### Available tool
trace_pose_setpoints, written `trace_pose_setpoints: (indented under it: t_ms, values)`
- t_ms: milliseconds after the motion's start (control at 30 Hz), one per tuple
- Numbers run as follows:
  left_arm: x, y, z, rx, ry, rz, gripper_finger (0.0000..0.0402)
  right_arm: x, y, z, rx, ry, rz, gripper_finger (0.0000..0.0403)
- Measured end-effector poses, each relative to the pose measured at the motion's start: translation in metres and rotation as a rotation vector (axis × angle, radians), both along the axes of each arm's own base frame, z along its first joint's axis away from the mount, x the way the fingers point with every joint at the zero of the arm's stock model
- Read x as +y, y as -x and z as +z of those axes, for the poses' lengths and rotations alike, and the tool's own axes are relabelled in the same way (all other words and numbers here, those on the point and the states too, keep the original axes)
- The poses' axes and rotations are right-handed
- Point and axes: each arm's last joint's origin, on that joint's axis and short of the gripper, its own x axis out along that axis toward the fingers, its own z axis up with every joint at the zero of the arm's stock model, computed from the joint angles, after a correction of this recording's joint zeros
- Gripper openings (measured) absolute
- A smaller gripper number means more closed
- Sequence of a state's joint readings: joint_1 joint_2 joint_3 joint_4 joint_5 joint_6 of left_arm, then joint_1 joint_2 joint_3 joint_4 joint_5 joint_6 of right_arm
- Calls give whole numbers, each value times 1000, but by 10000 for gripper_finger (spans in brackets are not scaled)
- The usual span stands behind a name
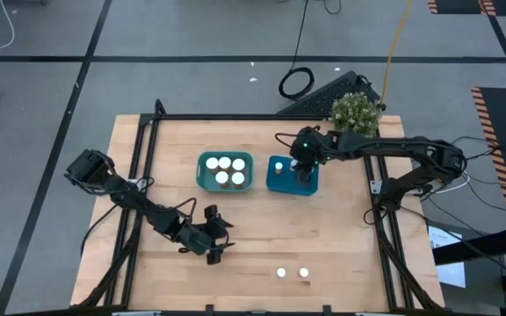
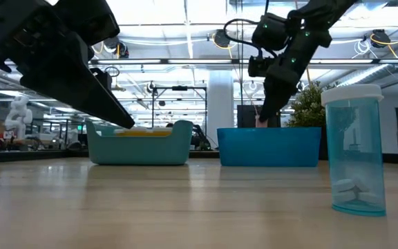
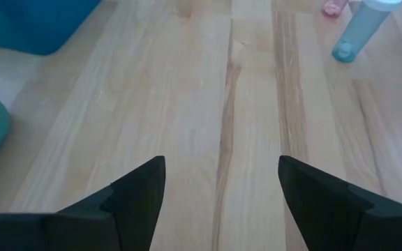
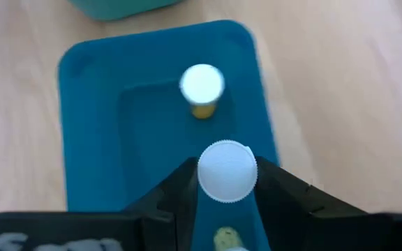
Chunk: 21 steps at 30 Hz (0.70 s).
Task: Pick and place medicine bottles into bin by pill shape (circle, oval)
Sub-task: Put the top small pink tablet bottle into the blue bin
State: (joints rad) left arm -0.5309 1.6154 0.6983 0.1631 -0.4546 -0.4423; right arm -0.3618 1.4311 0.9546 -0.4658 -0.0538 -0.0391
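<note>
Nearest the low camera, a translucent blue medicine bottle (image 2: 354, 149) is seen standing upright on the wooden surface (image 1: 262, 228), white cap up and long axis vertical, with a few pale pills lying at its bottom. From above it is one of two white-capped bottles (image 1: 292, 273) standing side by side, well apart from the blue bin (image 1: 278, 183) and toward the surface's near edge.

The blue bin is taken as the landmark. Directly over it the right gripper (image 4: 227, 183) is held, its fingers (image 4: 176, 188) closed on a white-capped bottle (image 4: 227, 171) kept upright, cap up, inside the bin's outline. One more bottle (image 4: 202, 87) with a white cap and yellowish body is seen standing upright on the bin's floor, just beyond the held one.

Just beside the blue bin stands a teal bin (image 1: 204, 172), in which five white-capped bottles (image 1: 226, 170) are packed upright, close together.

The left gripper (image 1: 213, 247) is found low over the bare surface, well apart from the blue bin and on the teal bin's side; its fingers (image 3: 135, 192) are spread wide with nothing between them.

Behind the blue bin, at the surface's far edge, a small green plant (image 1: 356, 111) is seen. Nothing is seen lying between the two loose bottles and the bins.
</note>
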Motion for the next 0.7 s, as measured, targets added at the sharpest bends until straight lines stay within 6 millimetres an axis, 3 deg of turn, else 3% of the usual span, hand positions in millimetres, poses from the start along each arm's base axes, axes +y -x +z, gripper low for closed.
trace_pose_setpoints:
  t_ms: [467, 700]
  values:
    - [0, -1, 1, -7, 11, -1, 278, -7, -6, -28, 63, -30, -17, 121]
    - [0, -1, 1, -9, 13, -3, 278, -8, -6, -31, 70, -39, -34, 121]
